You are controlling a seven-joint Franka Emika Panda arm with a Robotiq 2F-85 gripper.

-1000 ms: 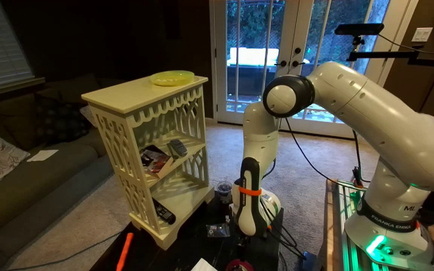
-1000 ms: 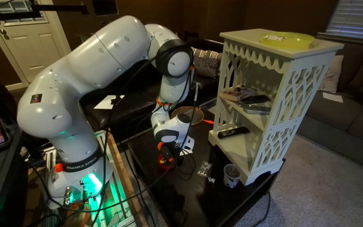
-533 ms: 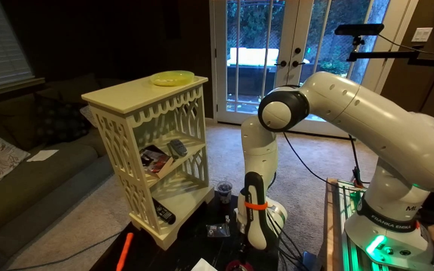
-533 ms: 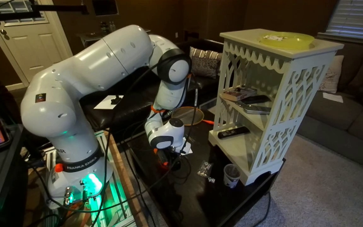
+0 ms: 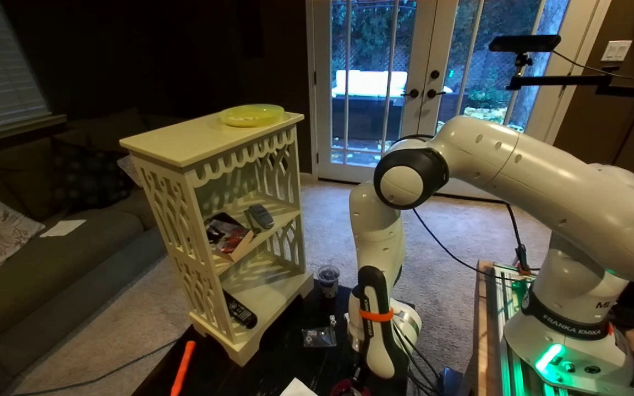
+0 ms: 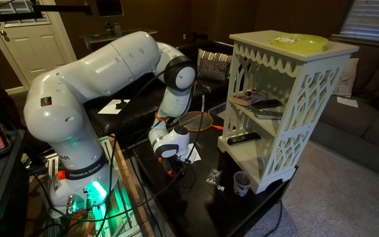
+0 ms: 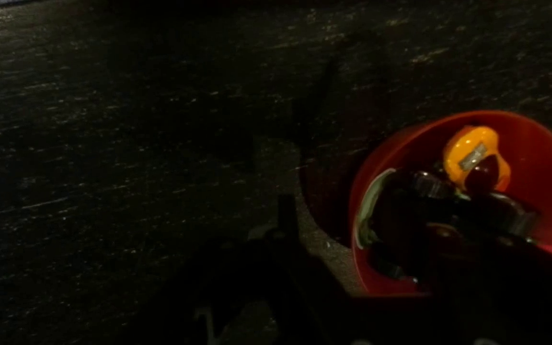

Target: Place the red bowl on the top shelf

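In the wrist view the red bowl [image 7: 539, 158] sits on the dark table, holding an orange-yellow item and several dark ones. My gripper [image 7: 338, 211] straddles the bowl's left wall: one dark finger [image 7: 287, 215] is outside, apart from the wall, and the other seems to reach inside, very dark. The jaws stand partly open. In an exterior view the bowl [image 5: 340, 389] shows at the bottom edge, under the hand. The cream top shelf [image 5: 185, 140] of the lattice rack is well above the gripper, also seen as the board [image 6: 255, 38].
A yellow-green plate [image 6: 299, 42] occupies part of the top shelf. A book [image 5: 228, 235] and remotes lie on the inner shelves. Near the rack's foot are a cup [image 6: 242, 183] and a small bag [image 6: 213, 176]. A racket [image 6: 196, 121] lies behind; cables hang around the hand.
The arm has come down and drawn slightly back toward its base, bringing the hand lower at the bowl. The rack and the things on it have not moved.
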